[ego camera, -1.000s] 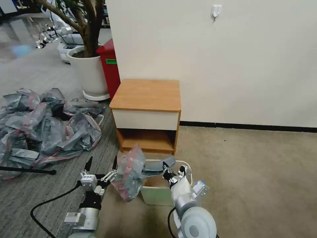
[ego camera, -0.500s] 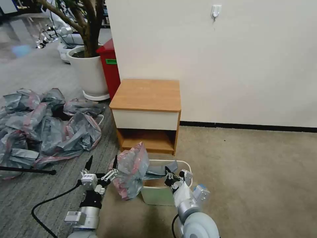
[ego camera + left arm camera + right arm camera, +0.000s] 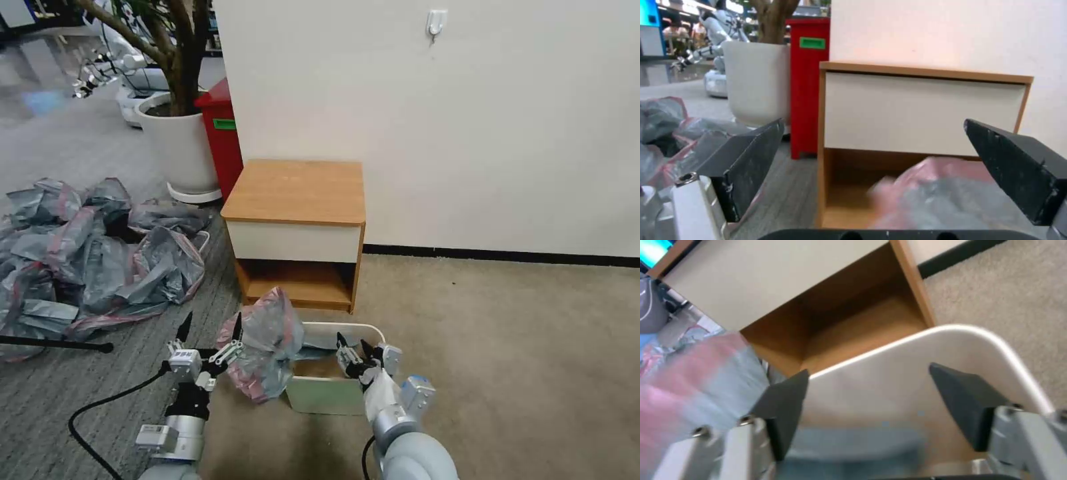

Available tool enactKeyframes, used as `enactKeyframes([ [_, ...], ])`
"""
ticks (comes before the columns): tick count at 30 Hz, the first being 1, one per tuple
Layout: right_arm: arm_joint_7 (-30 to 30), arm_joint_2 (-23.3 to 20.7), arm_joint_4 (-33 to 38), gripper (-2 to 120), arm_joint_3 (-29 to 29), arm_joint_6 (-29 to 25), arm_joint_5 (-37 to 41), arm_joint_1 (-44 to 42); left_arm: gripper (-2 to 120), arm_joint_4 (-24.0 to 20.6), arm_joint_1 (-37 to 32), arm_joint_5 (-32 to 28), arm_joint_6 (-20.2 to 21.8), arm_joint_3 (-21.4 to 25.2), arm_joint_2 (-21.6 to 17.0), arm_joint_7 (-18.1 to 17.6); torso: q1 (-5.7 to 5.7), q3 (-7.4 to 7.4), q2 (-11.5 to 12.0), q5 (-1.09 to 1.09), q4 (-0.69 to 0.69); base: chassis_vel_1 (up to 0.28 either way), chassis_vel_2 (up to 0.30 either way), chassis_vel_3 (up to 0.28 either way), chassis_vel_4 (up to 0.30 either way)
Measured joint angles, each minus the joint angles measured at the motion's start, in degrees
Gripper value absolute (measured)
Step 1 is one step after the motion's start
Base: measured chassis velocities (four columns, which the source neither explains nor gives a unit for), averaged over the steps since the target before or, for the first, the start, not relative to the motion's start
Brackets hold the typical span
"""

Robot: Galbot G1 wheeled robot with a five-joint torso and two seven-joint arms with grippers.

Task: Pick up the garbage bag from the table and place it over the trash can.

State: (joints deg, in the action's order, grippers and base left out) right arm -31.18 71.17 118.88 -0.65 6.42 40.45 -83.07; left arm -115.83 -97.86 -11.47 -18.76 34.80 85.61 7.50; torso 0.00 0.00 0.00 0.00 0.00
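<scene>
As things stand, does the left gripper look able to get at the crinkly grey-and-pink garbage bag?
Probably yes. The left gripper has its jaws open right beside the crinkly grey-and-pink garbage bag, which is bunched over the near-left corner of the cream-white rectangular trash can, and nothing lies between them.

Right gripper (image 3: pixel 353 347) jaws released garbage bag (image 3: pixel 267 343), now spread; bag slumped lower against trash can (image 3: pixel 327 393).

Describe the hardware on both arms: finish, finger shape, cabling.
Both arms are silver-grey with rounded joint housings. The left gripper has a white, boxy metal body, and its black, wedge-shaped fingers taper to points. A black cable loops along the left arm. The right gripper has matching dark tapered fingers on silver linkages with visible screws, and its wrist carries a blue accent.
</scene>
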Motion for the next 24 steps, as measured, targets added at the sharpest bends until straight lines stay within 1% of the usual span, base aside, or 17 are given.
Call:
enactKeyframes([
  [2,-0.1,-0.3,0.37,84,0.45,0.01,-0.19,-0.12,100,0.0,0.0,0.13,-0.01,-0.16,-0.03,0.05,0.0,0.0,0.0,0.0,0.0,0.0,0.0,0.0,0.0],
  [3,-0.1,-0.3,0.37,84,0.45,0.01,-0.19,-0.12,100,0.0,0.0,0.13,-0.01,-0.16,-0.03,0.05,0.0,0.0,0.0,0.0,0.0,0.0,0.0,0.0,0.0],
  [4,-0.2,-0.8,1.11,92,1.28,0.0,-0.57,-0.45,100,-0.04,0.0,0.31,-0.02,-0.33,-0.24,0.25,0.0,0.0,0.0,0.0,0.0,0.0,0.0,0.0,0.0],
  [6,-0.22,-1.01,1.74,95,1.88,-0.05,-0.65,-0.76,100,-0.24,-0.02,0.32,-0.03,-0.35,-0.49,0.87,0.0,0.0,0.0,0.0,0.0,0.0,0.0,0.0,0.0],
  [16,-0.23,-0.24,2.33,94,2.35,-0.18,-1.28,-1.46,100,-0.63,-0.43,0.05,-0.03,-0.44,-1.2,2.14,0.0,0.0,0.0,-0.01,0.0,0.0,0.0,0.0,0.0],
  [19,-0.23,0.04,2.33,94,2.65,-0.31,-1.44,-1.54,100,-3.51,-1.53,-4.1,-0.15,-0.08,-2.48,7.51,0.0,0.0,0.0,-0.01,0.0,0.0,0.0,0.0,0.0],
  [20,-0.23,0.14,2.39,93,2.74,-0.33,-1.44,-1.46,100,-5.19,-2.28,-6.85,0.04,-0.05,-3.1,10.84,0.0,0.0,0.0,-0.01,0.0,0.0,0.0,0.0,0.0],
  [21,-0.23,0.14,2.39,93,2.74,-0.33,-1.44,-1.46,100,-5.19,-2.28,-6.85,0.04,-0.05,-3.1,10.84,0.0,0.0,0.0,-0.01,0.0,0.0,0.0,0.0,0.0],
  [22,-0.23,0.2,2.52,92,2.84,-0.34,-1.44,-1.41,100,-6.7,-2.98,-9.4,0.59,-0.11,-3.62,13.74,0.0,0.0,0.0,0.0,0.0,0.0,0.0,0.0,0.0],
  [24,-0.25,0.29,2.94,91,3.03,-0.36,-1.4,-1.45,100,-9.6,-4.42,-14.91,3.0,-0.39,-4.49,19.14,0.0,0.0,0.0,0.0,0.0,0.0,0.0,0.0,0.0],
])
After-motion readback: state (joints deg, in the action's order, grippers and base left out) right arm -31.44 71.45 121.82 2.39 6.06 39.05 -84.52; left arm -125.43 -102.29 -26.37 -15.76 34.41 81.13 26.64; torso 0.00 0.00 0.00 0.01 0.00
